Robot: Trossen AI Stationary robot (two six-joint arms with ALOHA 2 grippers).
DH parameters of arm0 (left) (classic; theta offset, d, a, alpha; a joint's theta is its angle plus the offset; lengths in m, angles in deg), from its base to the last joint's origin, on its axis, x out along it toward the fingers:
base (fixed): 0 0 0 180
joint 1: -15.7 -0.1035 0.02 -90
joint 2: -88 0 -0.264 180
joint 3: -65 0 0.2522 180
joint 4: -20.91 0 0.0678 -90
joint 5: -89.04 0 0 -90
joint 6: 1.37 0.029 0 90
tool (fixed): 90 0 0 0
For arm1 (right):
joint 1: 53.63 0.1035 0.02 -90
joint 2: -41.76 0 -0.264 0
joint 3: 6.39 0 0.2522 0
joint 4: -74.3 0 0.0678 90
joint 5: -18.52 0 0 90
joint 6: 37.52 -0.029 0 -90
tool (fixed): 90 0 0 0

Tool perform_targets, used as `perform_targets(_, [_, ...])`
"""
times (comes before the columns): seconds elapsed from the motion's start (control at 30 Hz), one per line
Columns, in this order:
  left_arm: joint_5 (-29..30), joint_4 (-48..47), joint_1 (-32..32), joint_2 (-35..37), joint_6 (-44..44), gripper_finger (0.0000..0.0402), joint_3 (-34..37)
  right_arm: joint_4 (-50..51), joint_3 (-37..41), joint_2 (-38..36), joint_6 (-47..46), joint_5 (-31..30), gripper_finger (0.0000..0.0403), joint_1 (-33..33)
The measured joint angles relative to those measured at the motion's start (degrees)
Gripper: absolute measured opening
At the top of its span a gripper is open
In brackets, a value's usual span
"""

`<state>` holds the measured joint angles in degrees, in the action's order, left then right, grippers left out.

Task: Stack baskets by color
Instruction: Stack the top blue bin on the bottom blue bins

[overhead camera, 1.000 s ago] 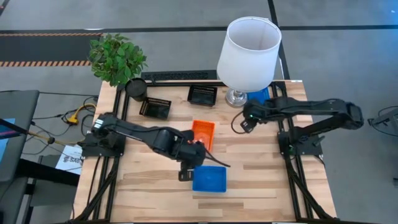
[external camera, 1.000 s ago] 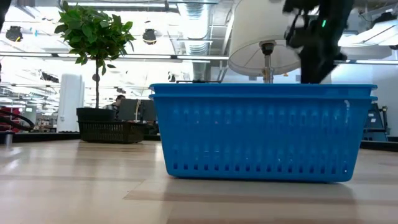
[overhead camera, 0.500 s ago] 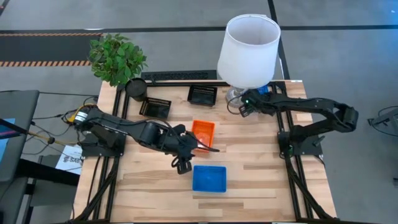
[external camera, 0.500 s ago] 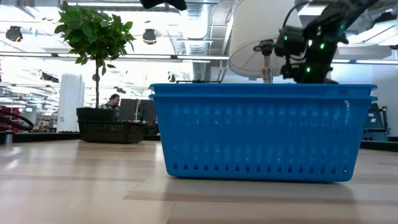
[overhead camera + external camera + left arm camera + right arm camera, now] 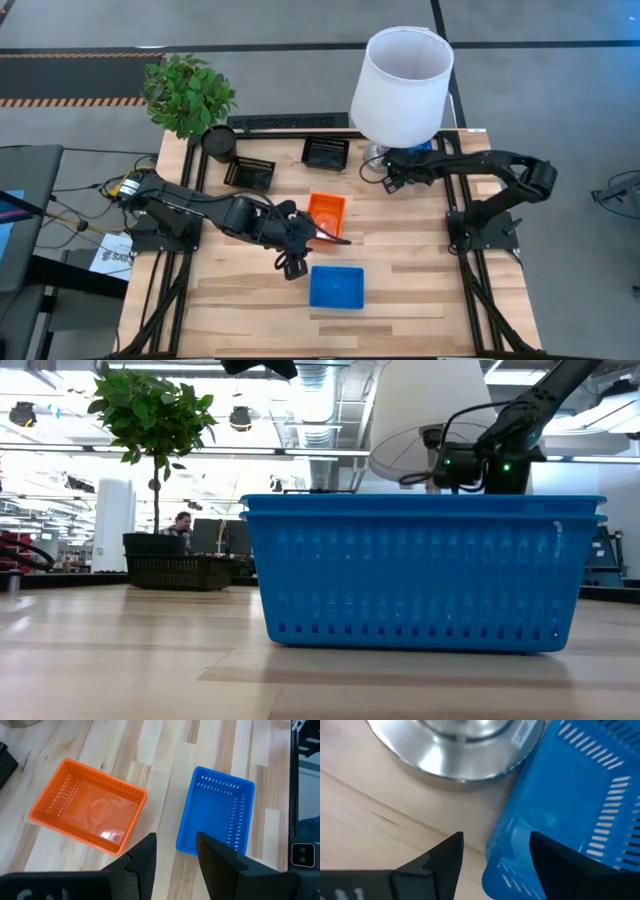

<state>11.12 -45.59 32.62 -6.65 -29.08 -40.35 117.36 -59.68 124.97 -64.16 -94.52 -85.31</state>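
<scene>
High view shows you the wooden table with a white lamp at its far right side; I take the lamp as the landmark. Your right end effector is just in front of the lamp base, at the corner of a blue basket that lies partly under the shade. In the right wrist view its fingers stand wide, the corner of this basket is between them, and nothing is gripped; the metal lamp base is touching or almost touching the basket.

Your left end effector is well apart from the lamp, toward the near middle of the table. It hangs between the orange basket and a second blue basket. In the left wrist view its fingers are apart with nothing between them, above the gap between the orange basket and the blue one. Two black baskets lie left of the lamp, near a potted plant.
</scene>
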Motion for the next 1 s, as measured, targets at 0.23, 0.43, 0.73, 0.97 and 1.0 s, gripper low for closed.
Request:
perform_targets(0.23, [0.0,-0.3,0.0,0.0,0.0,0.0125,0.0,2.7,0.0,2.4,-0.4,0.6,0.0196,0.1])
perform_targets(0.43, [-0.6,-0.6,0.1,0.0,0.1,0.0125,0.0,8.9,0.0,1.2,-0.5,0.7,0.0051,0.5])
perform_targets(0.73, [-1.3,-1.7,1.1,0.0,1.0,0.0125,0.0,18.9,0.0,-8.0,-9.2,6.3,0.0048,6.5])
perform_targets(0.97, [-0.2,-7.5,2.9,0.3,1.0,0.0125,0.0,22.7,0.0,-17.9,-21.5,13.2,0.0027,22.6])
perform_targets(1.0, [0.6,-8.3,3.3,0.5,0.9,0.0125,0.0,22.2,0.0,-19.1,-23.2,14.3,0.0027,25.7])
